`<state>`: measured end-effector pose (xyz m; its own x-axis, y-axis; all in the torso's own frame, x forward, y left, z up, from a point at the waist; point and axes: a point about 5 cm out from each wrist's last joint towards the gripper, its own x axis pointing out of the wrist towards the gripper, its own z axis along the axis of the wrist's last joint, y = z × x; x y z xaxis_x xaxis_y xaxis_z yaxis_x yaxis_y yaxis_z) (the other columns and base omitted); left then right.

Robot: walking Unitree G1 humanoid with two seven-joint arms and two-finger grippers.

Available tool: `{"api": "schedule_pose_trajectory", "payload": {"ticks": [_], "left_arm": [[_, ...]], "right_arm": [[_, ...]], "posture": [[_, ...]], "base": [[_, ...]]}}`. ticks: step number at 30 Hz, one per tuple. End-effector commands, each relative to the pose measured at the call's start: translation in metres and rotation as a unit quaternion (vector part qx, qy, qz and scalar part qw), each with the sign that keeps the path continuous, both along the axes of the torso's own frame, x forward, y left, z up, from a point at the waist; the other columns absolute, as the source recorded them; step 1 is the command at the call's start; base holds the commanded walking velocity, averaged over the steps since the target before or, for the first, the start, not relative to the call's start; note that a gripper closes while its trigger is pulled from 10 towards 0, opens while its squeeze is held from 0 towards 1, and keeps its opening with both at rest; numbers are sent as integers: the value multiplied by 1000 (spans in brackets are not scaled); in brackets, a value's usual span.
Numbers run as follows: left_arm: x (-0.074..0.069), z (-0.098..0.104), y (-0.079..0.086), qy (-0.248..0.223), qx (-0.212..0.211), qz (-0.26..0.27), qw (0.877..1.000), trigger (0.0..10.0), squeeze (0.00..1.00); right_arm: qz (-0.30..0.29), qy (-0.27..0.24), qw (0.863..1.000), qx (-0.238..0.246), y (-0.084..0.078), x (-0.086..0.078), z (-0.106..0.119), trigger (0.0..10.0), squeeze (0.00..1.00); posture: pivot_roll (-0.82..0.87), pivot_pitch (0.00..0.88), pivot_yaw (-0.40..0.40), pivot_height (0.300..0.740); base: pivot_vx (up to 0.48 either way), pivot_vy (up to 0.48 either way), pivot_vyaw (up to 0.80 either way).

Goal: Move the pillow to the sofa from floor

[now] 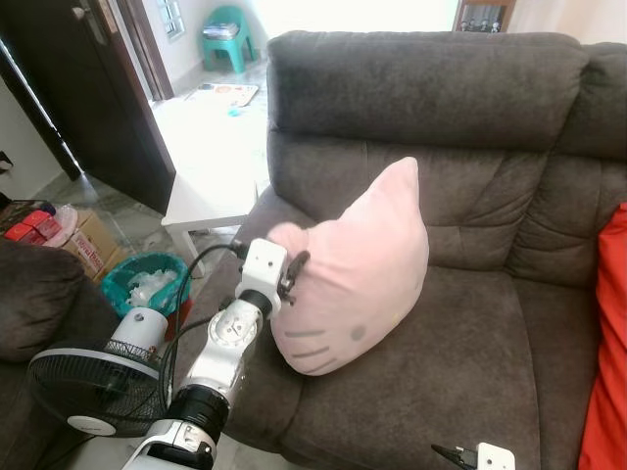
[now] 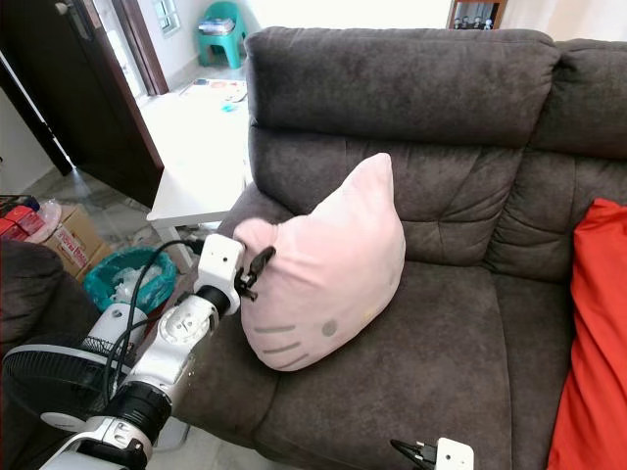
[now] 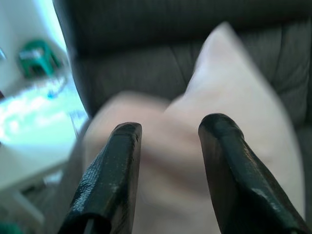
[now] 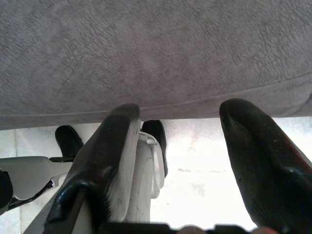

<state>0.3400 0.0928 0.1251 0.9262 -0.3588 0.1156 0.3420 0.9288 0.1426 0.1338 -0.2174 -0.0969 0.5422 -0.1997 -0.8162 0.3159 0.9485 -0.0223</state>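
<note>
Item: pink plush cat-face pillow (image 1: 358, 279), soft and rounded with one pointed ear up, stood tilted on the seat cushion of the dark grey fabric sofa (image 1: 490, 352) near its left end, leaning toward the backrest, its lower edge close to the seat's front edge. Left gripper (image 1: 290, 277) sat at the pillow's left side; in the left wrist view its two black fingers (image 3: 114, 180) were spread apart with the pillow blurred just beyond them, and actual contact could not be confirmed. Right gripper (image 4: 178, 161) hung low by the sofa's front edge, fingers parted and empty, over pale floor. Judged stage: release and settling, the pillow being already on the seat. Advice: keep the fingers parted and draw the left gripper straight back off the fabric, so no fold snags and drags the pillow toward the front edge. Also noted: red cushion (image 1: 607, 343) at the sofa's right end.
</note>
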Motion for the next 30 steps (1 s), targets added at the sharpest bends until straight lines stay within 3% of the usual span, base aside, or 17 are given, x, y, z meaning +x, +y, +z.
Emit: {"api": "schedule_pose_trajectory", "payload": {"ticks": [1, 3, 9, 11, 15, 16, 21, 25, 30], "left_arm": [[0, 6, 2, -17, 5, 2, 1000, 10000, 933], [-1, 8, 2, -23, 7, 1, 1000, 10000, 1000], [-9, 2, 4, -41, 61, -10, 997, 10000, 1000], [-10, 0, 8, -49, 80, -4, 996, 10000, 988], [-15, -4, 27, -49, 69, 49, 995, 10000, 957], [-18, -7, 31, -51, 74, 64, 994, 10000, 31], [-32, -19, 46, -57, 90, 128, 986, 10000, 0], [-39, -26, 52, -55, 88, 149, 983, 10000, 0], [-51, -47, 64, -18, 79, 184, 980, 10000, 0]], "right_arm": [[1, 0, 1000, 2, 2, 1, 0, 10000, 0], [1, 0, 1000, 3, 2, 1, 0, 10000, 0], [1, 0, 1000, 2, 2, 1, 0, 10000, 0], [0, 0, 1000, 2, 2, 1, 0, 10000, 0], [-1, -1, 1000, 2, 2, 1, 0, 10000, 0], [-1, -2, 1000, 3, 2, 1, 0, 10000, 0], [-3, -7, 1000, 3, 1, 1, 0, 10000, 0], [-2, -7, 1000, 2, 1, 1, 1, 10000, 0], [0, -7, 1000, 0, 1, 0, 0, 10000, 0]], "posture": [[-31, 0, 63, 740], [-29, 0, 64, 740], [-29, 0, 67, 740], [-30, 0, 68, 740], [-24, 0, 68, 740], [-24, 0, 69, 740], [-30, 0, 68, 740], [-29, 0, 67, 740], [-40, 0, 48, 740]], "base": [[0, 0, 0], [0, 0, 0], [0, 0, 0], [0, 0, 0], [0, 0, 0], [0, 0, 0], [0, 0, 0], [0, 0, 0], [0, 0, 0]]}}
